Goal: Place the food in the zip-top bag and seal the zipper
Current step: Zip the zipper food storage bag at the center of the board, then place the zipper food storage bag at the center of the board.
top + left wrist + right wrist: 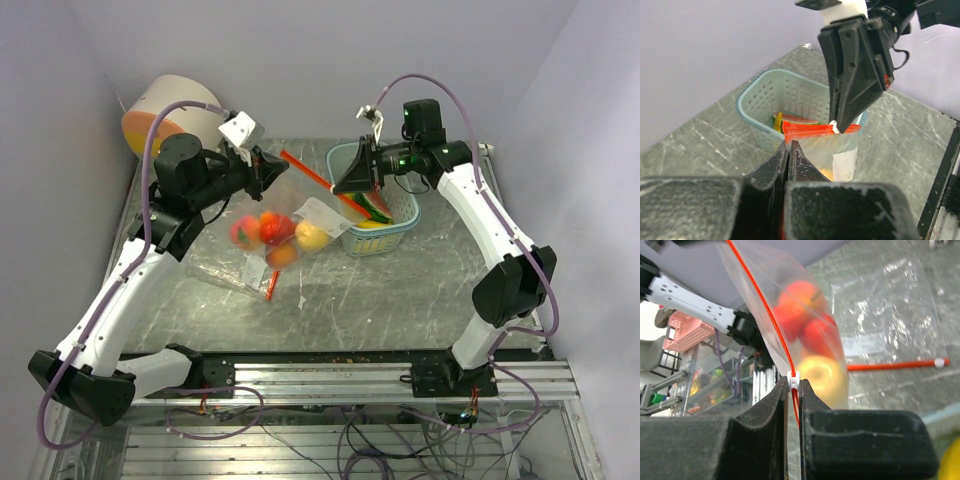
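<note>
You have pale lavender walls [300,60] closing your grey, scratched bench [400,290] on three sides. Aluminium rails [350,377] run along its near edge, with loose cables [380,440] below. A round cream-and-orange thing [160,108] sits in the back left corner.

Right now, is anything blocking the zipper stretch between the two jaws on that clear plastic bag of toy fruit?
Nothing visible. The red zipper strip runs bare from the left gripper to the white slider pinched by the right gripper.

The fruits [807,320] inside the bag [754,276] look blurred.
</note>
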Available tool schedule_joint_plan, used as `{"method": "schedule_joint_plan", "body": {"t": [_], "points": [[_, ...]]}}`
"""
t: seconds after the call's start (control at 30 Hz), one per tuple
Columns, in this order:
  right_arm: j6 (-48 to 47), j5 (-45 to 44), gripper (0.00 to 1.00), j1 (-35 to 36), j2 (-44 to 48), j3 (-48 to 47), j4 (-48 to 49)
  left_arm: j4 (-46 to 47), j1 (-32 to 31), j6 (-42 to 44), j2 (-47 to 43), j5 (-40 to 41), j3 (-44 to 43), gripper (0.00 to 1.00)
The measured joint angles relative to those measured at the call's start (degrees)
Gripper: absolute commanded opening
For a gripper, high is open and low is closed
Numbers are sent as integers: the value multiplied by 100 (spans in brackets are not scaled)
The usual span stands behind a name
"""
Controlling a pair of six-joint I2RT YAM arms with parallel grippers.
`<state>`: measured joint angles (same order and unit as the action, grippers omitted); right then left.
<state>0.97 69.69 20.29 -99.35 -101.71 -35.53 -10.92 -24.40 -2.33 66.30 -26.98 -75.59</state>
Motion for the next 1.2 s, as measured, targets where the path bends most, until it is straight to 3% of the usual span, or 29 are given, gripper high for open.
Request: {"method": "schedule_joint_plan", "body": {"t": [0.27,0.67,0.7,0.77,0.83,0.9,1.07,1.2], "points": [[-726,-815,0,-188,264,651,-798,-361,118,391,-52,337,-15,7],[-1034,-1766,0,-271,590,1226,-999,-522,151,577,-48,446,-85,7],[-1045,-1829,3,-271,590,1226,-1003,-522,151,581,-46,446,-85,7],[-1047,-1943,39,-273,590,1204,-1051,-522,153,597,-39,455,-90,7],[-997,-2057,61,-273,586,1093,-1141,-529,155,625,-15,501,-136,7],[-883,-2225,77,-295,588,874,-1143,-525,179,647,17,658,-256,7],[-468,-2647,85,-326,590,153,-916,-310,275,621,-13,1493,-435,7],[-131,-2857,88,-238,588,-236,-706,-186,422,479,-52,2841,-413,7]]}}
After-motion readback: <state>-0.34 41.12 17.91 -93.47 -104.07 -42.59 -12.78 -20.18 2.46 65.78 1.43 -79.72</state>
